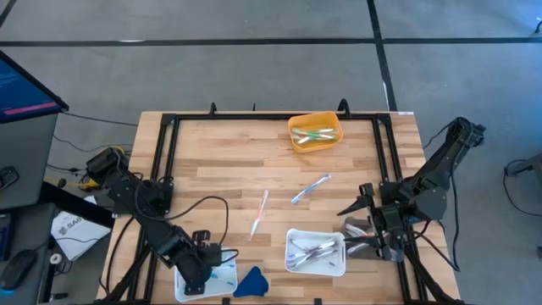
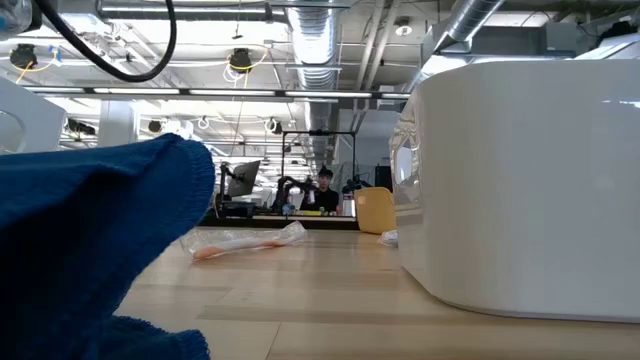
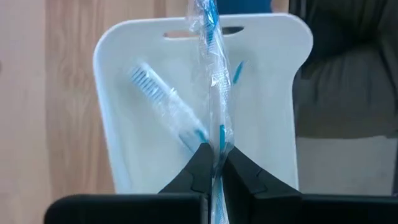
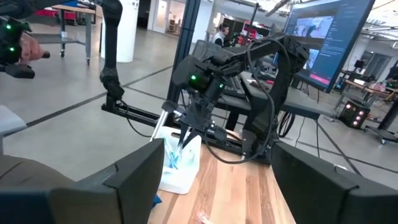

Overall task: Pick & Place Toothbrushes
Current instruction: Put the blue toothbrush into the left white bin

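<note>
Wooden worktop under a grey shop floor, and the action sits at 7 o'clock: the left tool (image 3: 213, 163) is pinched shut on a wrapped toothbrush (image 3: 211, 74), hanging it over the left tray (image 3: 118, 93). At least two blue brushes (image 3: 165, 106) already lie in that tray. At 4 o'clock the right tool (image 1: 370, 227) waits beside the right tray (image 1: 339, 263), fingers spread wide, holding nothing.

Risk, as I read it: the grip is partway along a slippery wrapper, so the brush could slide out or swing. Let go while tilted and it may land across the rim or tip onto the worktop. The blue cloth (image 1: 251, 284) lies just beside the tray and could catch a stray brush.

Count: three trays, namely two white and one orange tray (image 1: 315, 132) at 12 o'clock holding a few brushes. Two loose brushes lie mid-worktop, one orange-tipped (image 1: 259, 213), one bluish (image 1: 311, 188). A small pile sits in the right tray, too tangled to number.
</note>
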